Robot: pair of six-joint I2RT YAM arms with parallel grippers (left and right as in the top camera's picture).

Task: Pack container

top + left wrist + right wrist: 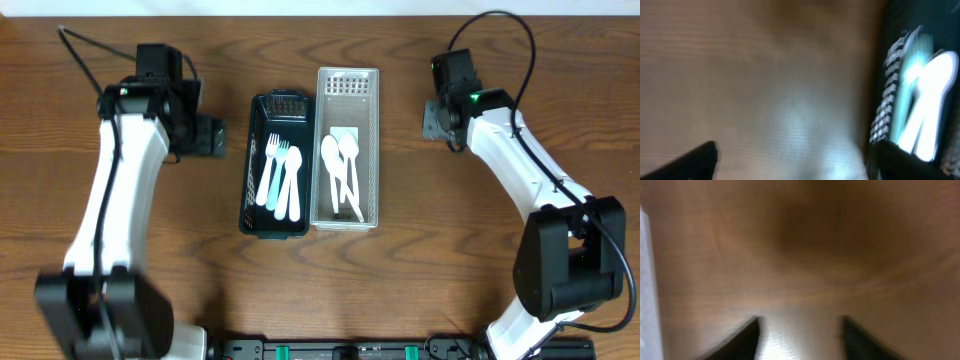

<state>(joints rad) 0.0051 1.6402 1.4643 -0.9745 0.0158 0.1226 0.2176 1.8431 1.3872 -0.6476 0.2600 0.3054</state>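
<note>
A dark green basket (250, 160) holds several white and pale blue forks and spoons (280, 175). Beside it on the right a white basket (372, 130) holds several white spoons (340, 165). My left gripper (212, 137) is open and empty just left of the dark basket, whose edge and cutlery show blurred in the left wrist view (920, 100). My right gripper (432, 120) is open and empty over bare wood to the right of the white basket; its fingers (800, 335) frame only the tabletop.
The wooden table (330, 290) surrounds both baskets. A pale edge of the white basket (647, 290) shows at the left of the right wrist view. A black rail runs along the front edge (340, 350).
</note>
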